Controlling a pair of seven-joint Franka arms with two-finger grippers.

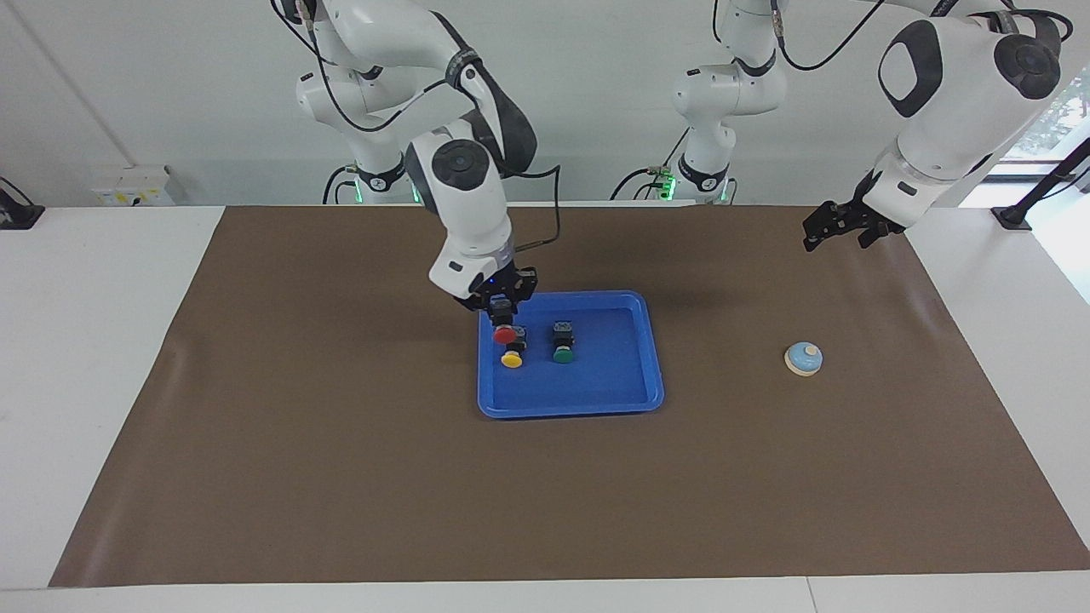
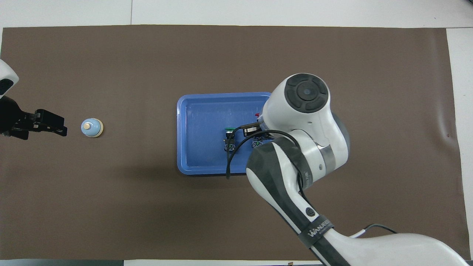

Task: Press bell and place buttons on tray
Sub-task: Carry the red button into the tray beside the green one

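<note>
The blue tray (image 1: 596,400) lies mid-table. The yellow button (image 1: 512,359) and the green button (image 1: 563,355) sit in it, side by side. My right gripper (image 1: 502,312) is over the middle of the tray's right edge. It is shut on the black body of the red button (image 1: 504,334), held just above the yellow one. In the overhead view my right arm covers most of this; the tray (image 2: 192,111), the green cap (image 2: 229,129) and a sliver of red (image 2: 257,115) show. The bell (image 1: 803,358) (image 2: 91,127) stands toward the left arm's end. My left gripper (image 1: 839,228) (image 2: 51,125) waits raised near it.
A brown mat (image 1: 341,477) covers the table, with white tabletop around it. A cable hangs from my right arm's wrist over the tray's near rim (image 2: 229,162).
</note>
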